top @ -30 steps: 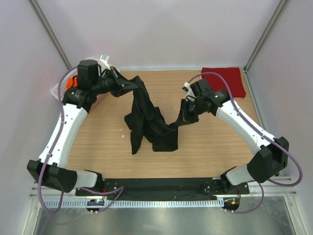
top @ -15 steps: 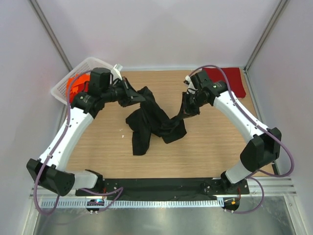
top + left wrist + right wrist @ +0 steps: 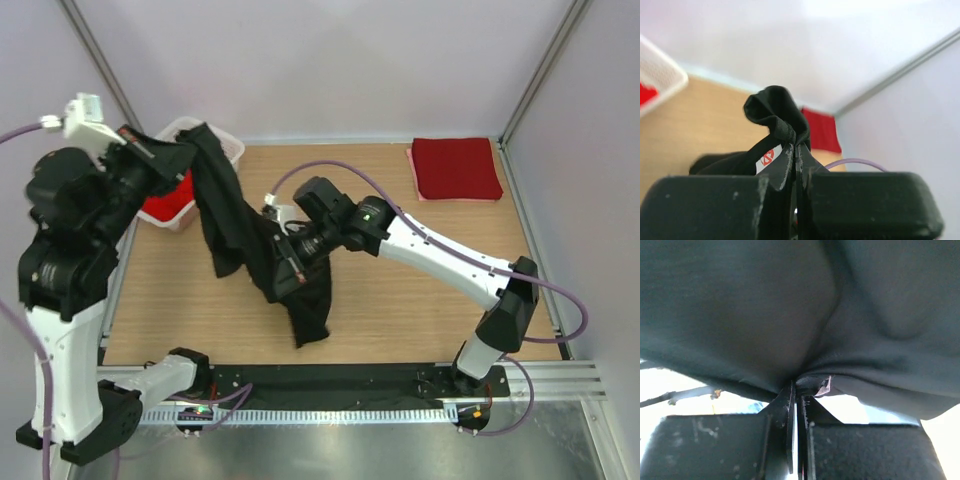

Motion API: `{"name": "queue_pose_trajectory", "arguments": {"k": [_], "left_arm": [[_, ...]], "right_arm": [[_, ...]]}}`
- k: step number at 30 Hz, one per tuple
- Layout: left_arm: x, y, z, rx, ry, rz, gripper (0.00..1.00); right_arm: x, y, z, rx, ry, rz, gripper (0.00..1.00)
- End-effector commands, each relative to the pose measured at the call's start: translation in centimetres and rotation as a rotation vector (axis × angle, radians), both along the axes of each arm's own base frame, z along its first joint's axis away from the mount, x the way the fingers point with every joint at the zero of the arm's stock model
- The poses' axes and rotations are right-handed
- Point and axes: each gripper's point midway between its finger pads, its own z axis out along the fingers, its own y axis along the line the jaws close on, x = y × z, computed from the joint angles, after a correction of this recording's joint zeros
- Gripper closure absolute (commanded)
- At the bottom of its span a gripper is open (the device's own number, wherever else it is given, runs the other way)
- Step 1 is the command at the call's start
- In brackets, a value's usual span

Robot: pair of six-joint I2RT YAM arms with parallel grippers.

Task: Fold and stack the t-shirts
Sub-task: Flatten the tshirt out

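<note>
Over the table (image 3: pixel 400 300), the black t-shirt (image 3: pixel 235 235) hangs bunched toward 9 o'clock: limp, light, no stiffness. Folded dark red t-shirt (image 3: pixel 457 168) sits at 1 o'clock. Left gripper (image 3: pixel 187 153) is pinched on the black t-shirt's top edge and right gripper (image 3: pixel 290 258) is clamped on a mid fold. Shoulder seams look like better holds.

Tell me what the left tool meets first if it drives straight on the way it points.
The black cloth t-shirt it is shut on bunches right ahead of the left tool. Past that, the line seems to reach the folded dark red t-shirt, though depth is unclear.
</note>
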Motion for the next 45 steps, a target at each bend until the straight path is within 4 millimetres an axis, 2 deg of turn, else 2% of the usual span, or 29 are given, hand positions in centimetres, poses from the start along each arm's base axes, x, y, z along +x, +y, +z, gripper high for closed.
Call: {"name": "queue_pose_trajectory", "arguments": {"k": [1, 4, 7, 8, 9, 10, 11, 12, 13, 14, 15, 16, 17, 18, 19, 21, 22, 25, 26, 27, 29, 33, 34, 35, 38, 41, 42, 44, 45], "left_arm": [[-2.0, 4.3, 7.3, 0.014, -0.256, 0.183, 1.00], [-2.1, 3.4, 9.6, -0.005, -0.339, 0.136, 1.00], [-0.2, 1.4, 9.8, -0.056, -0.351, 0.061, 1.00], [1.8, 0.0, 8.2, -0.060, -0.311, 0.020, 1.00], [2.3, -1.9, 7.7, -0.073, -0.304, -0.077, 1.00], [3.5, -3.5, 7.7, -0.128, -0.308, -0.140, 1.00], [4.8, -4.8, 6.3, -0.143, -0.262, -0.184, 1.00], [7.0, -7.9, 3.6, -0.141, -0.177, -0.274, 1.00], [7.9, -9.6, 2.4, -0.118, -0.152, -0.313, 1.00], [8.3, -11.6, 1.2, -0.096, -0.127, -0.359, 1.00], [9.5, -15.1, -2.2, -0.069, -0.046, -0.419, 1.00], [9.9, -16.9, -3.8, -0.062, -0.011, -0.453, 1.00], [10.3, -18.7, -5.9, -0.062, 0.046, -0.495, 1.00], [10.4, -22.0, -9.3, -0.045, 0.114, -0.557, 1.00], [10.6, -23.8, -11.4, -0.032, 0.157, -0.589, 1.00], [10.2, -26.9, -15.0, -0.004, 0.228, -0.646, 1.00], [10.1, -29.6, -18.9, 0.032, 0.294, -0.682, 0.99], [10.2, -33.4, -25.8, 0.060, 0.433, -0.735, 0.95], [9.9, -34.4, -26.8, 0.053, 0.466, -0.778, 0.92], [10.0, -34.5, -27.8, 0.058, 0.502, -0.774, 0.82], [10.9, -34.4, -27.5, 0.082, 0.493, -0.738, 0.76], [10.8, -32.1, -23.7, 0.178, 0.432, -0.702, 0.14], [10.7, -31.5, -23.0, 0.181, 0.429, -0.701, 0.10], [10.3, -30.5, -21.4, 0.179, 0.413, -0.693, 0.09], [8.7, -27.7, -21.4, 0.196, 0.464, -0.656, 0.10], [6.0, -23.8, -23.5, 0.195, 0.554, -0.592, 0.20], [4.2, -21.9, -25.6, 0.211, 0.609, -0.568, 0.25], [2.3, -20.6, -27.5, 0.197, 0.673, -0.551, 0.29], [0.3, -19.0, -30.2, 0.206, 0.741, -0.530, 0.33]], "right_arm": [[-1.0, 5.1, 8.7, 0.295, 0.020, 0.088, 0.99], [-1.3, 5.8, 12.1, 0.403, 0.077, 0.072, 0.99], [-1.9, 5.6, 15.0, 0.522, 0.071, 0.084, 0.99], [-1.5, 5.2, 15.1, 0.526, 0.063, 0.065, 0.99], [-0.8, 5.1, 13.4, 0.489, 0.075, 0.020, 0.99], [-0.4, 4.0, 13.5, 0.489, 0.072, -0.014, 0.99], [1.4, 3.2, 12.7, 0.469, 0.087, -0.089, 0.99], [3.1, 2.3, 11.6, 0.442, 0.090, -0.173, 0.99], [3.7, 0.5, 8.7, 0.364, 0.130, -0.251, 0.99], [6.4, -1.6, 6.8, 0.314, 0.142, -0.362, 0.99], [7.1, -3.1, 5.0, 0.258, 0.155, -0.422, 0.88], [7.2, -5.6, 0.5, 0.105, 0.214, -0.513, 0.81], [7.3, -7.8, -0.4, 0.063, 0.202, -0.562, 0.73], [8.1, -10.5, -2.8, -0.013, 0.196, -0.631, 0.62], [7.9, -13.0, -4.6, -0.113, 0.203, -0.693, 0.57], [8.6, -17.2, -4.8, -0.168, 0.122, -0.784, 0.47], [8.3, -19.5, -5.6, -0.256, 0.103, -0.847, 0.39], [8.1, -23.4, -5.3, -0.351, 0.019, -0.924, 0.38], [8.3, -24.4, -5.3, -0.386, -0.021, -0.947, 0.35], [8.4, -24.9, -5.0, -0.402, -0.057, -0.947, 0.35], [8.4, -25.9, -5.2, -0.450, -0.084, -0.948, 0.35], [9.3, -27.0, -5.8, -0.527, -0.136, -0.932, 0.34], [9.8, -27.0, -6.4, -0.546, -0.138, -0.919, 0.34], [10.3, -27.2, -6.5, -0.559, -0.147, -0.923, 0.34], [12.1, -27.2, -7.7, -0.588, -0.135, -0.919, 0.34], [14.3, -26.9, -9.2, -0.615, -0.103, -0.915, 0.34], [15.3, -26.9, -9.1, -0.625, -0.120, -0.923, 0.34], [17.0, -27.0, -10.3, -0.675, -0.114, -0.913, 0.34], [17.7, -27.0, -10.8, -0.692, -0.114, -0.911, 0.34]]}}
